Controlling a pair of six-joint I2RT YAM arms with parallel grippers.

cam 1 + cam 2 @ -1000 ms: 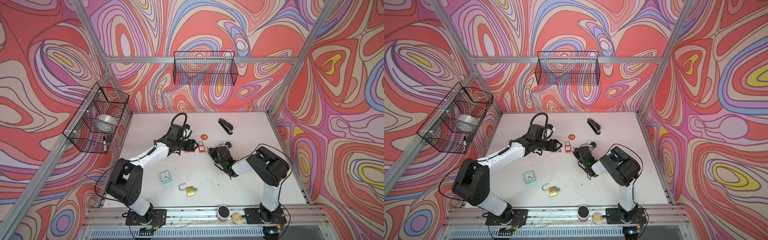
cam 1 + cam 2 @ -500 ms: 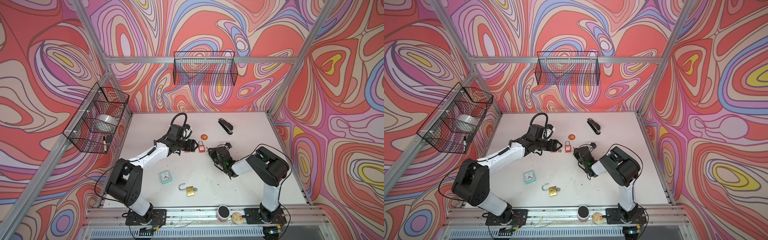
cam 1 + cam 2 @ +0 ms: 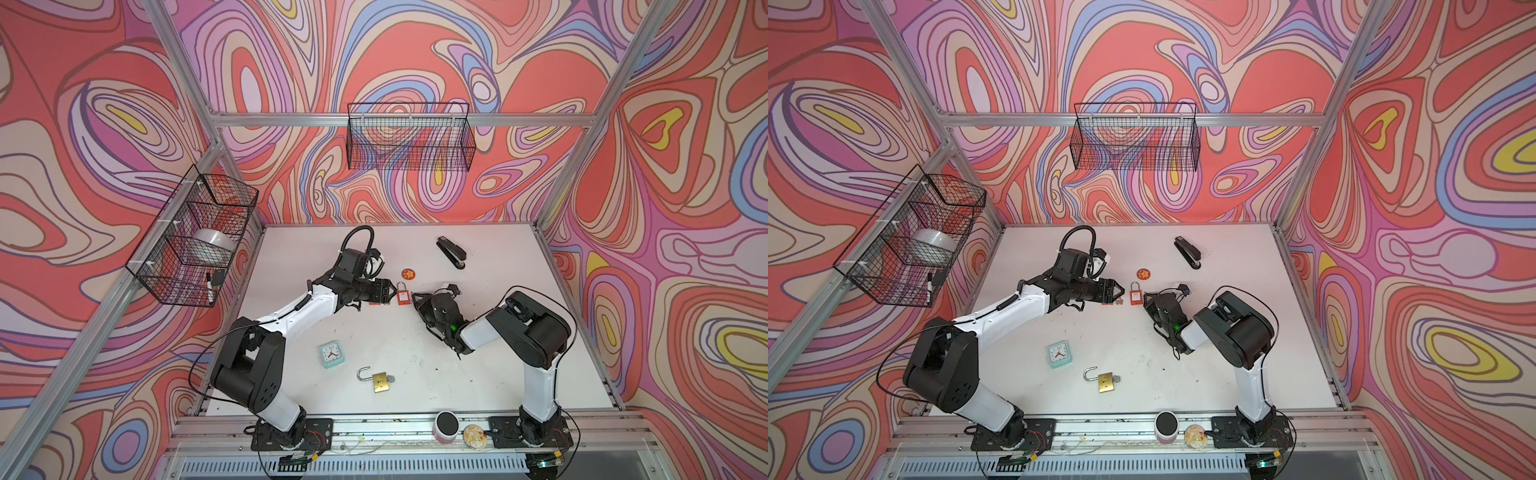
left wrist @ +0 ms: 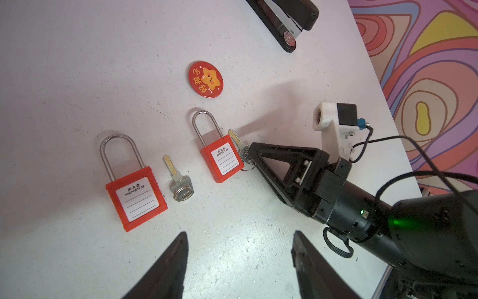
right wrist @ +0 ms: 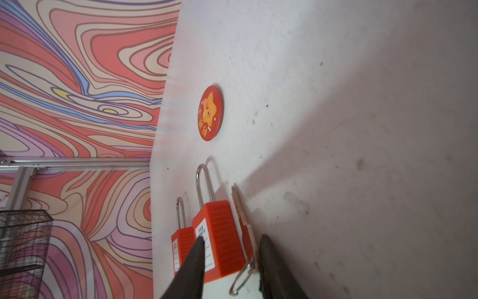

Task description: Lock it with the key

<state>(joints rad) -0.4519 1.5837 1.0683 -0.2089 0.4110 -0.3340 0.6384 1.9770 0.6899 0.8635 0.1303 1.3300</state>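
Your right tool (image 5: 231, 242) sits low at the head of the key (image 4: 239, 142), jaws partway apart and gripping nothing that I can see. The key lies flat on the worktop (image 4: 77, 64), right against the side of the red lock (image 4: 222, 160). Your left tool (image 4: 239, 234) hangs wide and empty, near the second lock (image 4: 134, 196) and the spare key (image 4: 178, 181).

If you close from here, you may pinch lock and key together, because one fingertip (image 5: 199, 243) overlaps the lock's label. The key is thin and flat, so the fingers could scrape the worktop and skid it away, or snag its ring. Nothing pins the lock (your left tool is free for that), so I'd expect a push at insertion to slide it.

Neither red lock's keyway shows, and I can't tell whether the shackles are latched. The key's head shows between the right tool's fingers in the right wrist view. The brass lock (image 3: 380, 380) lies well apart, shackle open. The small thing at its side is too small to name.
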